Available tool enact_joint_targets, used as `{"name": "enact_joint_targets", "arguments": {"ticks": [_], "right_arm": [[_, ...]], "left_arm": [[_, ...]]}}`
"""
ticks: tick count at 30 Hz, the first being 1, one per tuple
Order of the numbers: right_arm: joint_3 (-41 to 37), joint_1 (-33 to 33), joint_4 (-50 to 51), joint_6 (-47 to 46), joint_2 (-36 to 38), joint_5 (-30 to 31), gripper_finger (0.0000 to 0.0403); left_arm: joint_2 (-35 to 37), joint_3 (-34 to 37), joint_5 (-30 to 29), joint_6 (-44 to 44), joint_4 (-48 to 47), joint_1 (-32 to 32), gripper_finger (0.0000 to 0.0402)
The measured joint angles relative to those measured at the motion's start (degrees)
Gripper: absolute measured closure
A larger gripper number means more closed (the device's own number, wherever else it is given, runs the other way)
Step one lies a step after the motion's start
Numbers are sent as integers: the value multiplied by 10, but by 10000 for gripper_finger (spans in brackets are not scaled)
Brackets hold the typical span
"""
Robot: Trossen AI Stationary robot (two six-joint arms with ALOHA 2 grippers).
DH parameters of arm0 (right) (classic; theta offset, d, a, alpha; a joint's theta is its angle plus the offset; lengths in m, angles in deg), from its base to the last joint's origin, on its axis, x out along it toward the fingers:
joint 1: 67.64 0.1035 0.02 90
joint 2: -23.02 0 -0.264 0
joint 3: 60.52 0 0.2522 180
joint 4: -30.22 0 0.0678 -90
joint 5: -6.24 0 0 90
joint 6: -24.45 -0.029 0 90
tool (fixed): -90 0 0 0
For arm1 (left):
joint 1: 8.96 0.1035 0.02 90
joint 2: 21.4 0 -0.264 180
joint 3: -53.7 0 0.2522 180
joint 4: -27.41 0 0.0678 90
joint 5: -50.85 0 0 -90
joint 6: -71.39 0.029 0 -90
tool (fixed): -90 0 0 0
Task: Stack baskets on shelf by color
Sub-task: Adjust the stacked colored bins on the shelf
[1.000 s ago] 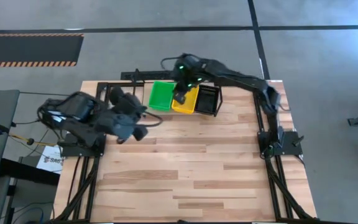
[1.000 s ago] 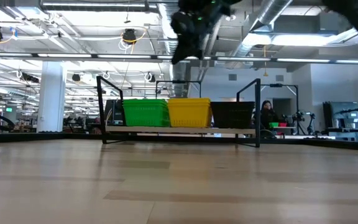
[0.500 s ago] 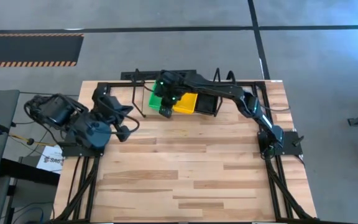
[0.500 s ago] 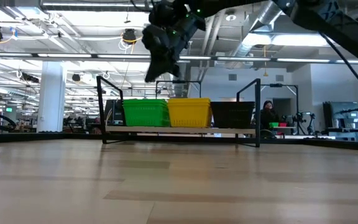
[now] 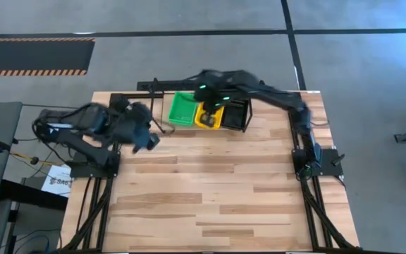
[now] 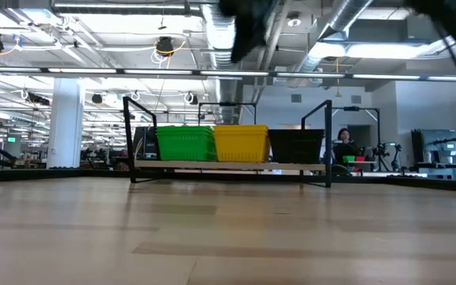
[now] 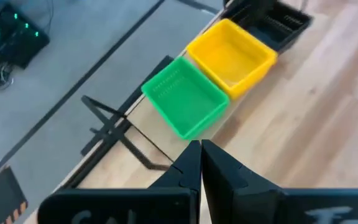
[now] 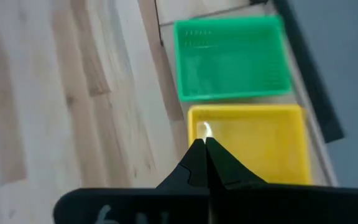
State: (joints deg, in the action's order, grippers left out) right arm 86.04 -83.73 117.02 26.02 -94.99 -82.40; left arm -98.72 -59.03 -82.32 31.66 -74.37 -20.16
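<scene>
On the shelf (image 6: 228,167), green (image 6: 185,144), yellow (image 6: 241,143) and black (image 6: 295,146) stacks look finished, both end effectors (image 7: 200,163) (image 8: 205,163) pinched together, empty.

Green baskets (image 6: 185,143), yellow baskets (image 6: 241,142), black baskets (image 6: 295,146)

We see the right gripper (image 8: 204,163), fingers pressed together, hanging high over the yellow basket stack (image 5: 211,116), with open air between them. Beside that stack, the green basket stack (image 5: 182,109) and black basket stack (image 5: 235,113) sit touching it, leaving no gap for a finger to slip down. The shelf's upright end loops (image 6: 137,136) wall off both ends. The left gripper (image 7: 200,163), closed too, hovers off to the green side, near the shelf. Nearer to us than both grippers, the wooden table (image 5: 210,190) lies open for passage.
</scene>
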Motion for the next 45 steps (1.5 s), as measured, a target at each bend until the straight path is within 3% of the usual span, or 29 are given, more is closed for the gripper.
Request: {"name": "enact_joint_targets", "arguments": {"ticks": [3, 6, 8, 12, 17, 23, 28, 35, 45], "right_arm": [[-1, 17, 17, -14, 65, 27, 403], [-2, 33, 21, -29, 122, 39, 403], [-1, 43, 26, -33, 161, 48, 403], [-1, 66, 49, -37, 220, 69, 403], [-1, 97, 74, -50, 285, 92, 403], [-1, 109, 90, -51, 332, 136, 403], [-1, 105, 101, -48, 350, 139, 403], [-1, 104, 123, -41, 345, 138, 403], [-2, 104, 123, -15, 325, 138, 403]], "left_arm": [[-6, 33, 44, 106, 105, 87, 402], [-20, 58, 150, 227, 260, 180, 401], [-44, 62, 201, 267, 315, 232, 402], [-100, 63, 202, 269, 333, 319, 402], [-183, 63, 315, 215, 317, 402, 401], [-271, 63, 340, 195, 318, 415, 402], [-313, 63, 316, 192, 303, 420, 402], [-325, 62, 258, 147, 236, 445, 401], [-325, 62, 297, 87, 172, 430, 401]]}}
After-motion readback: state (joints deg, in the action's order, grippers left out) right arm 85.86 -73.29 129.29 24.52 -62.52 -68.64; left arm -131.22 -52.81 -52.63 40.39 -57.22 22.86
